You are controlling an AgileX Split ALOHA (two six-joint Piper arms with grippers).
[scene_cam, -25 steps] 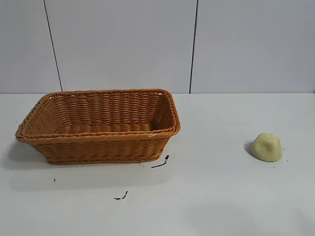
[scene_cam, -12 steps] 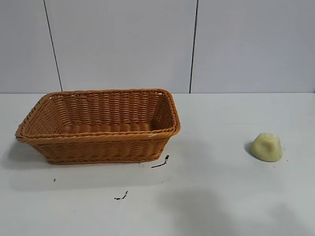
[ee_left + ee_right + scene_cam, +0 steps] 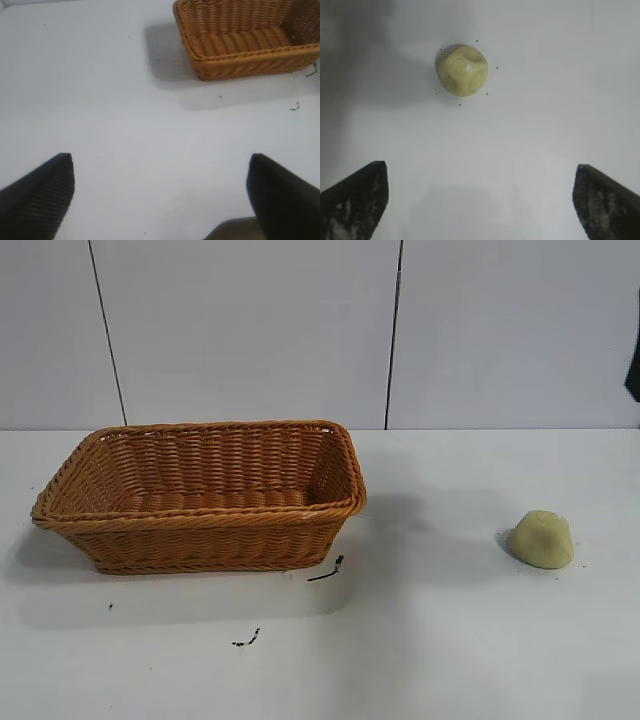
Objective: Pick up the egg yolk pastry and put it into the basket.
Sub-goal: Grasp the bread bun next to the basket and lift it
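Observation:
The egg yolk pastry, a small pale yellow dome, sits on the white table at the right. The orange-brown wicker basket stands at the left, with nothing in it that I can see. My right gripper is open and empty above the table, and the pastry lies ahead of its fingertips, apart from them. A dark part of the right arm shows at the exterior view's right edge. My left gripper is open and empty over bare table, with the basket farther off.
The white table has small dark marks in front of the basket. A grey panelled wall stands behind the table.
A dark part of the right arm has come into the exterior view at the right edge, and its shadow has shifted across the table. The pastry and the basket have not moved.

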